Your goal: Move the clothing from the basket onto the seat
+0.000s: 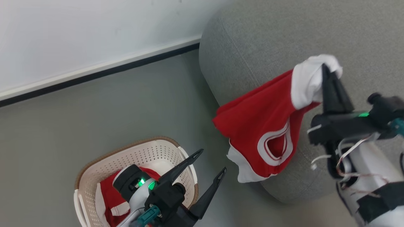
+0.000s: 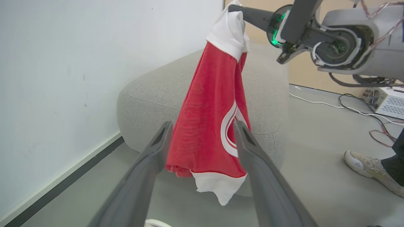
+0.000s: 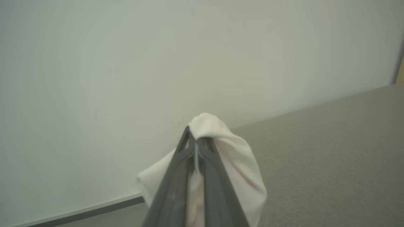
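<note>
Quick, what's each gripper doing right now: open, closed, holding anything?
Left gripper: open, holding nothing.
Right gripper: closed on the white end of the red and white garment, which hangs from it.

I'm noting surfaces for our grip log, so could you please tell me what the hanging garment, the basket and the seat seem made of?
The hanging garment: likely soft knit fabric, matte; it drapes in folds. The basket: probably moulded plastic, smooth cream walls with rows of holes. The seat: woven-looking grey upholstery, matte, with fine grain and a seam.
</note>
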Motion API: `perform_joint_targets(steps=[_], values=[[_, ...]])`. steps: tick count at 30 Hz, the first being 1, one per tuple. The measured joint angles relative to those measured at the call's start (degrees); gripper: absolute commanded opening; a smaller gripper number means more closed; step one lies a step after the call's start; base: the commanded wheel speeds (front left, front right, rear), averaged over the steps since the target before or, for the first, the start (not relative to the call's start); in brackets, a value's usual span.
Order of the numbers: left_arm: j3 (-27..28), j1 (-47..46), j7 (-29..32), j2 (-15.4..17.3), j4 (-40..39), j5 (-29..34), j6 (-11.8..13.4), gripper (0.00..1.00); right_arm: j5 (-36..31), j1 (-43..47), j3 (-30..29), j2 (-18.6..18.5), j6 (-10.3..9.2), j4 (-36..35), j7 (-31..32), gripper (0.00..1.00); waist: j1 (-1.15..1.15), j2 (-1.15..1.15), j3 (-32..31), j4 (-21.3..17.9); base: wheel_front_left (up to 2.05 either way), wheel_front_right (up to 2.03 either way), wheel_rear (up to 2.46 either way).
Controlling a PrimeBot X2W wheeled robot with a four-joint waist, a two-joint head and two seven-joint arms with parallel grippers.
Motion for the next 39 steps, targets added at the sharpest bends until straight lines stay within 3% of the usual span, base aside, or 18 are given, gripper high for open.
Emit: perform_joint_targets(steps=[7,19,32,39], values=[[0.01,-2.11,0.93,0.46,-0.80,0.12,-0.54,1.00,0.54,-7.83,-5.02,-2.58,-0.18,1.99,-0.04,0.00,0.00,0.00,2.89,-0.54,0.00,0.00,0.00],[-0.10,-5.54,1.94,1.41,-2.12,0.51,-1.56,1.00,1.43,-23.65,-13.21,-10.15,-0.42,9.76,-0.42,0.00,0.00,0.00,8.23,1.37,0.00,0.00,0.00],[-0.69,-8.81,2.52,2.19,-4.14,0.55,-2.47,1.00,-0.70,-36.86,-16.39,-19.68,-0.43,15.06,-0.43,0.00,0.00,0.00,13.82,5.31,0.00,0.00,0.00],[-0.09,-8.99,2.77,3.53,-5.39,0.63,-2.47,1.00,-1.86,-39.45,-15.99,-21.74,-0.42,17.68,-0.42,0.00,-0.01,0.00,17.15,6.73,0.00,0.00,0.00]])
